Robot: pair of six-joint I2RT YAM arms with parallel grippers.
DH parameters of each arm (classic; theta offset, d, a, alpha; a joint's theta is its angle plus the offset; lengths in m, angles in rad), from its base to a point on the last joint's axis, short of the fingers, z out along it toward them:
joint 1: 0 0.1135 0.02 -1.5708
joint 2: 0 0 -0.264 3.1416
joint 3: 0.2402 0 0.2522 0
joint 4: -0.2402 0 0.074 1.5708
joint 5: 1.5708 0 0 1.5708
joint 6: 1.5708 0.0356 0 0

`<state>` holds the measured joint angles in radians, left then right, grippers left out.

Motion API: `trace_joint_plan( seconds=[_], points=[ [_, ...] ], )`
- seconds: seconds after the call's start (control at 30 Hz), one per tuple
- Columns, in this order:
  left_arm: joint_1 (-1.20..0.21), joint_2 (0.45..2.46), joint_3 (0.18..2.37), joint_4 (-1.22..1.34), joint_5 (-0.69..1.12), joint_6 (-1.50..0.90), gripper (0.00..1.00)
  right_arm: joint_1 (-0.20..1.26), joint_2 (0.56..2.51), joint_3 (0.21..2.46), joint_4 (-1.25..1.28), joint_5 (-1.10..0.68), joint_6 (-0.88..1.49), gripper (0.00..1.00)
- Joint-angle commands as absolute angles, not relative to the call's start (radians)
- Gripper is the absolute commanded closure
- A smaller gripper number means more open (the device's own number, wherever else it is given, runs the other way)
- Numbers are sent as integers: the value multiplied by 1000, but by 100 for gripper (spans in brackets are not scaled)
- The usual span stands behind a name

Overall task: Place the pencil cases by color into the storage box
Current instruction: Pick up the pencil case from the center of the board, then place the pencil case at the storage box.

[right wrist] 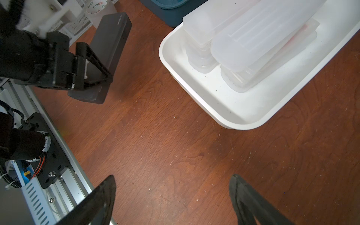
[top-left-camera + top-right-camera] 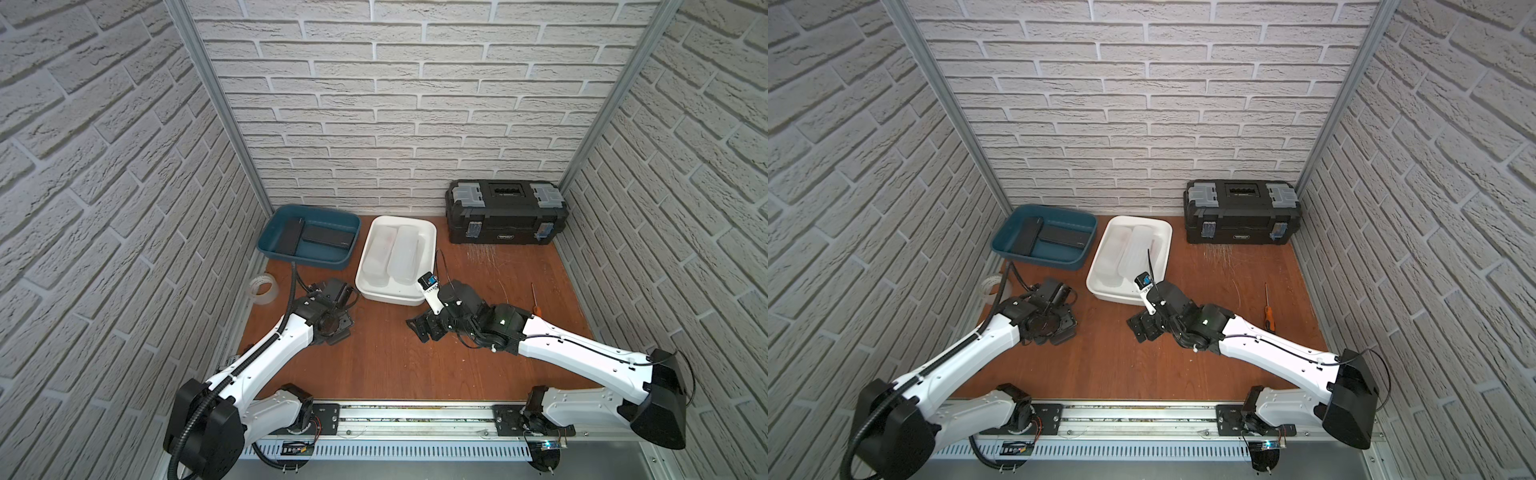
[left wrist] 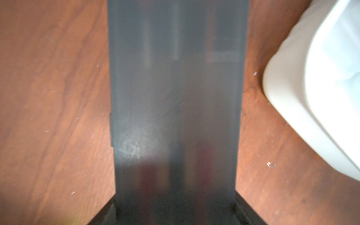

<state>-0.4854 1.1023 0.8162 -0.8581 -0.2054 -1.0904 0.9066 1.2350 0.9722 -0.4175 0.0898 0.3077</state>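
Wooden tabletop (image 1: 175,146): left fingers (image 1: 93,58) clamp black pencil case (image 1: 115,35), its length straight out; right fingers (image 1: 103,198) wide.

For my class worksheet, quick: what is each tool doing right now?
Left tool: closed on the black case.
Right tool: open, holding nothing.

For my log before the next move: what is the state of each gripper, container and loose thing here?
left gripper, shut on black pencil case
right gripper, open, empty
blue bin, holds two black cases
white bin, holds stacked frosted cases
toolbox, lid closed
screwdriver, lying on table
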Motion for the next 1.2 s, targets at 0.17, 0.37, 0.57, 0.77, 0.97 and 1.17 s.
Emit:
trace_joint_plan(
  seconds=[0.17,0.37,0.57,0.77,0.97,1.17],
  points=[
    [-398,1160,1069,-965,-235,-928,35,901,1205,991,-406,108,293,9],
    [-253,1311,1208,-901,-153,-834,35,902,1195,973,-396,102,308,9],
    [-145,1505,1346,-836,-82,-799,35,902,1197,969,-393,91,313,9],
    [-81,1664,1450,-751,-13,-865,35,905,1212,981,-378,77,311,10],
    [-73,1832,1573,-705,40,-955,35,920,1213,958,-247,80,274,10],
    [-72,1952,1672,-694,57,-1028,35,953,1235,928,-99,131,163,11]
  ],
)
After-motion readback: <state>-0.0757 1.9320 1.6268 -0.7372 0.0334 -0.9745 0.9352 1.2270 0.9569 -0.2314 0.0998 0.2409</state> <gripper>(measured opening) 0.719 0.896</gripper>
